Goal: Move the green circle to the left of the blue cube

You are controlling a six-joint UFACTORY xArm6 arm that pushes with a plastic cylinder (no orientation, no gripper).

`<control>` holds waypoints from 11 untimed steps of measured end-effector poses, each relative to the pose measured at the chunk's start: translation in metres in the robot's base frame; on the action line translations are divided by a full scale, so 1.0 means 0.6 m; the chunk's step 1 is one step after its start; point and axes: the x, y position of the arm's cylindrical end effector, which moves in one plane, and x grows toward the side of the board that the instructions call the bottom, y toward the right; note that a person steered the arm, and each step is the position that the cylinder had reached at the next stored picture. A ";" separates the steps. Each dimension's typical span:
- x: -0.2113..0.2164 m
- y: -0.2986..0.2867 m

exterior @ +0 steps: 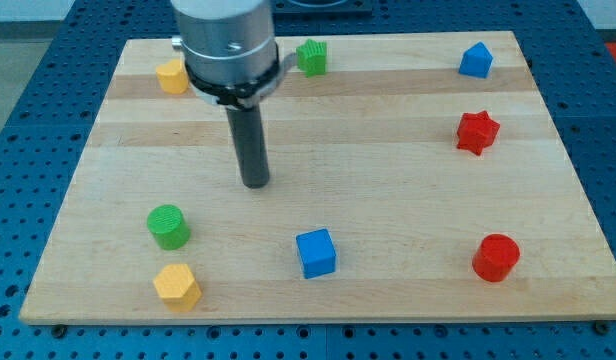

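The green circle (169, 226) sits toward the view's bottom left of my tip (254, 183), apart from it, with the yellow block (177, 286) just below. The blue cube (316, 253) lies below and right of my tip. I carry no jaws, only a rod touching no block on the worktop (388, 160).

Wooden board (388, 150); green circle (169, 226), blue cube (316, 253), six other blocks
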 end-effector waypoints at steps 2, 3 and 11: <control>0.109 -0.201; 0.119 -0.247; 0.103 -0.129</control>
